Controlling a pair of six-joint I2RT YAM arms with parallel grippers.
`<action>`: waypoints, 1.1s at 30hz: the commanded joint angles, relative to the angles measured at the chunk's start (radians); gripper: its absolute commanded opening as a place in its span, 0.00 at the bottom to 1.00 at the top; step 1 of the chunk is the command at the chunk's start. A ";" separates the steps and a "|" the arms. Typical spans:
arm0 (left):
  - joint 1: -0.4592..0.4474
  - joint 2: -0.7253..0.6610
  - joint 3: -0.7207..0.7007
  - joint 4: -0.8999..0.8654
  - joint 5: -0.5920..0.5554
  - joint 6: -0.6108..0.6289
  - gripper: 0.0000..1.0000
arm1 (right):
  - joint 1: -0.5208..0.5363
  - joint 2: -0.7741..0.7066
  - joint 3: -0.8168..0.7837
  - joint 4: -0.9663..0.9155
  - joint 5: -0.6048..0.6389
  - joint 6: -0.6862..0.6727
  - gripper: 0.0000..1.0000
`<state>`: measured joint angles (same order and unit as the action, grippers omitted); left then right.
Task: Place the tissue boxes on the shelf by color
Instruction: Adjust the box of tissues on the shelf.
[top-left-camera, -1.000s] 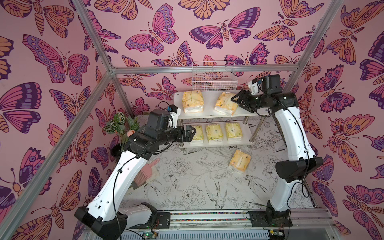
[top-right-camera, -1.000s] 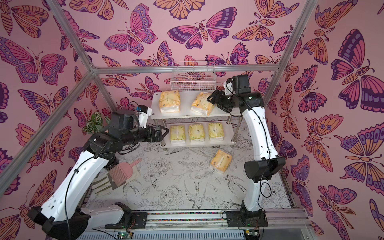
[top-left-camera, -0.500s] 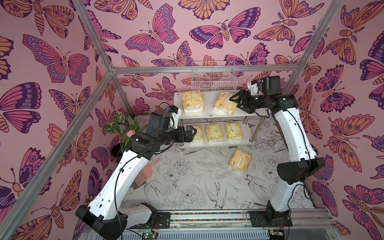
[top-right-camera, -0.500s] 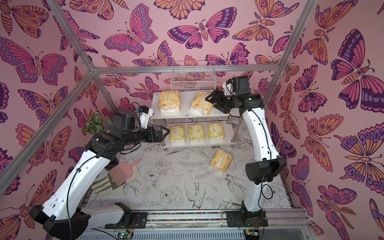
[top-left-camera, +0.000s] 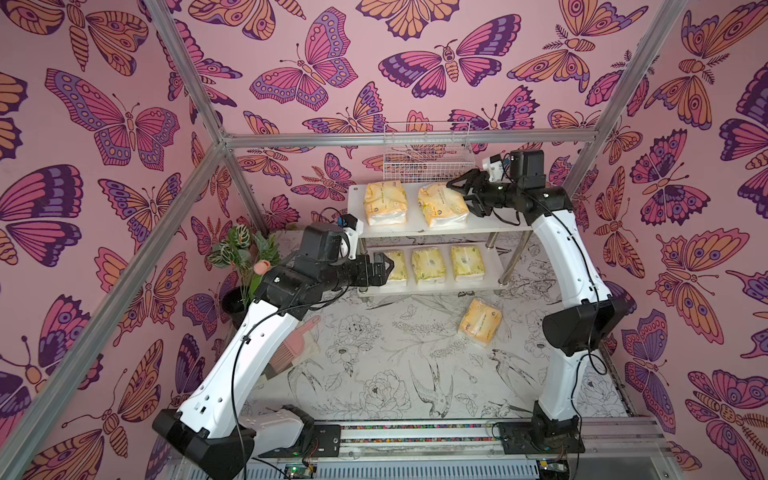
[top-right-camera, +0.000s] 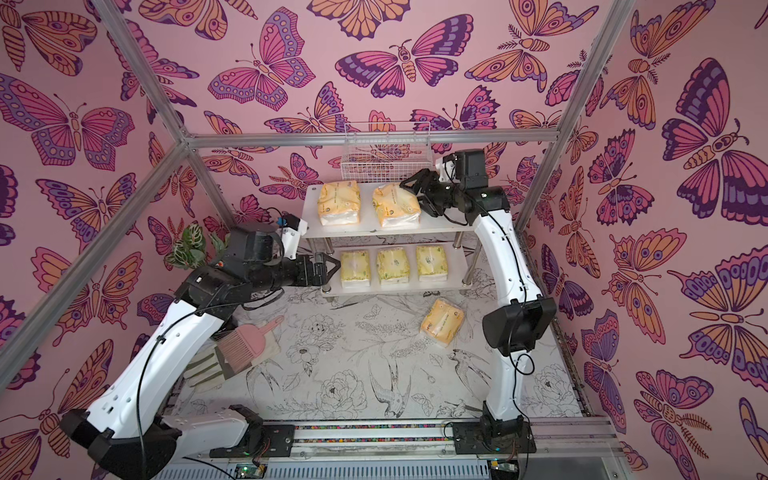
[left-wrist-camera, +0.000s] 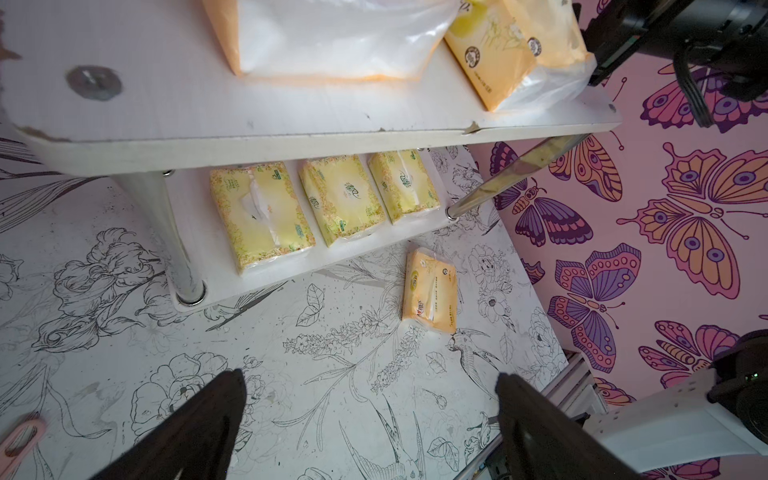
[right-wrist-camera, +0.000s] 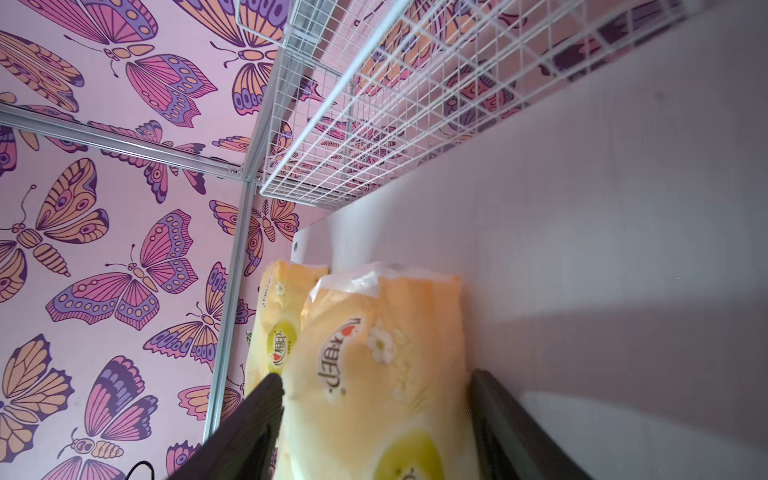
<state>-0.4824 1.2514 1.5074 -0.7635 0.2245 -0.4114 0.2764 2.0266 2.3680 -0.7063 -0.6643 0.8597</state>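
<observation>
Right hand (top-left-camera: 458, 192) spread astride orange pack (top-left-camera: 441, 205), top shelf (top-left-camera: 490, 224).

White two-tier shelf (top-left-camera: 484, 226), two orange-yellow tissue packs (top-left-camera: 384, 202) lay on top board, three pale-yellow packs (top-left-camera: 429, 265) below, one orange pack (top-left-camera: 479, 323) on worktop

Twin overhead views, same scene; two close wrist cameras.

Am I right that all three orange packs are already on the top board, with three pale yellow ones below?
Not quite: only two orange packs sit on the top board. The third lies on the table, as both top views show. Three pale yellow packs are below.
</observation>
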 joint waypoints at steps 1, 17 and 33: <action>0.010 -0.014 -0.025 0.021 0.010 -0.012 1.00 | 0.013 0.046 0.034 0.035 -0.041 0.052 0.75; 0.009 -0.036 -0.038 0.043 -0.036 -0.020 1.00 | 0.004 -0.021 0.058 -0.061 0.064 -0.141 0.81; 0.008 -0.072 -0.045 0.044 -0.045 -0.014 1.00 | -0.001 -0.185 -0.143 -0.037 0.103 -0.182 0.81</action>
<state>-0.4824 1.1976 1.4719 -0.7326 0.1864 -0.4278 0.2779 1.8832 2.2471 -0.7532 -0.5861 0.7052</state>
